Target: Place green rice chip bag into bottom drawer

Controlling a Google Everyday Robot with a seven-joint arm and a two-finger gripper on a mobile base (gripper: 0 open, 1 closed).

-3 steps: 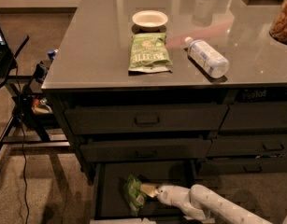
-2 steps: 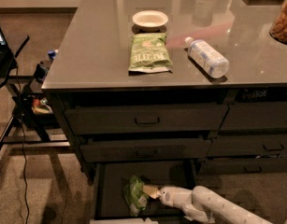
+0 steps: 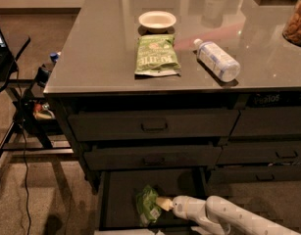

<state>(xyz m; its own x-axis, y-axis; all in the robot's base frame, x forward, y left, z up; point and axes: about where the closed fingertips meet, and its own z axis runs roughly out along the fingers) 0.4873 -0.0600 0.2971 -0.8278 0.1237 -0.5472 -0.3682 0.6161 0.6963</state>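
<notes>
The green rice chip bag (image 3: 147, 205) is inside the open bottom drawer (image 3: 121, 192), near its middle, crumpled and partly standing on edge. My gripper (image 3: 164, 203) reaches into the drawer from the lower right on its white arm (image 3: 223, 215). Its pale tip is right against the bag's right side. The drawer's floor is dark, and its front rim is cut off by the bottom edge of the view.
On the grey countertop (image 3: 91, 58) lie a flatter olive-green bag (image 3: 156, 56), a white bowl (image 3: 157, 20) and a plastic bottle on its side (image 3: 217, 60). Two shallower drawers (image 3: 154, 126) above are shut. A stand with cables (image 3: 22, 126) is at the left.
The gripper and the green bag have hardly moved. They sit slightly lower and further right in the drawer than a second ago.
</notes>
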